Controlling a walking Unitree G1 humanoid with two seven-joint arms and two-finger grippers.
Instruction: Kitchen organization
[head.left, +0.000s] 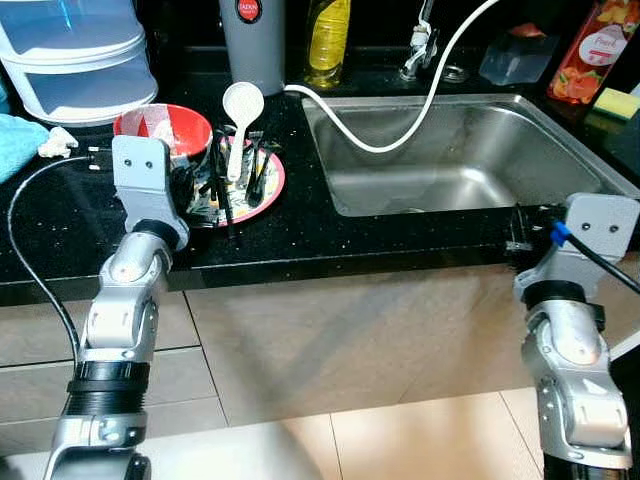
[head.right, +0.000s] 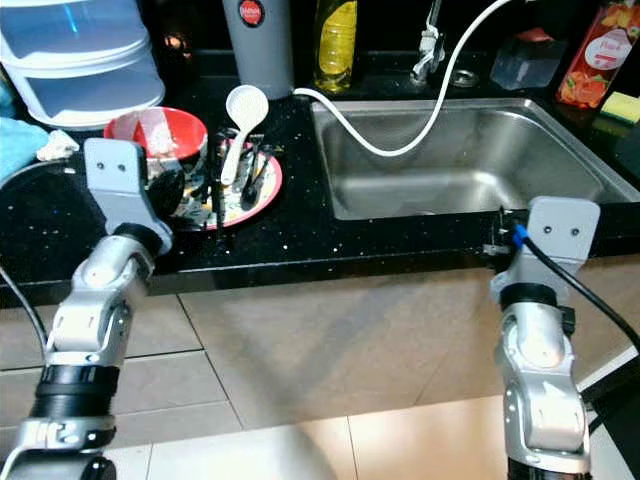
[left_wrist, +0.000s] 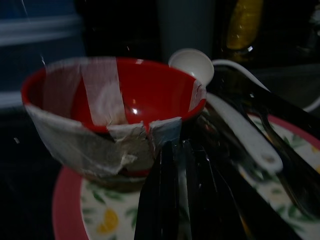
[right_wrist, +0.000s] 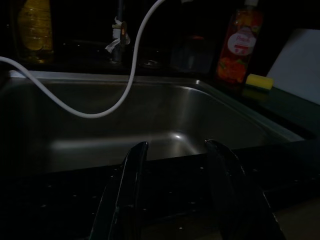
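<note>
A red bowl (head.left: 165, 128) patched with pale tape stands on a red-rimmed flowered plate (head.left: 268, 190) on the black counter. A white spoon (head.left: 240, 110) and several black utensils (head.left: 252, 170) lie across the plate. My left gripper (left_wrist: 172, 200) is low over the plate, just in front of the bowl (left_wrist: 115, 95), its fingers pressed together with nothing clearly held. My right gripper (right_wrist: 177, 170) is open at the counter's front edge, facing into the steel sink (head.left: 560, 190), with nothing between its fingers.
A white hose (head.left: 400, 140) loops from the faucet (head.left: 420, 45) across the sink. Behind stand a grey canister (head.left: 252, 45), a yellow bottle (head.left: 328, 40), an orange bottle (head.left: 592, 50) and a yellow sponge (head.left: 617, 102). White drawers (head.left: 80, 60) and a blue cloth (head.left: 20, 140) lie far left.
</note>
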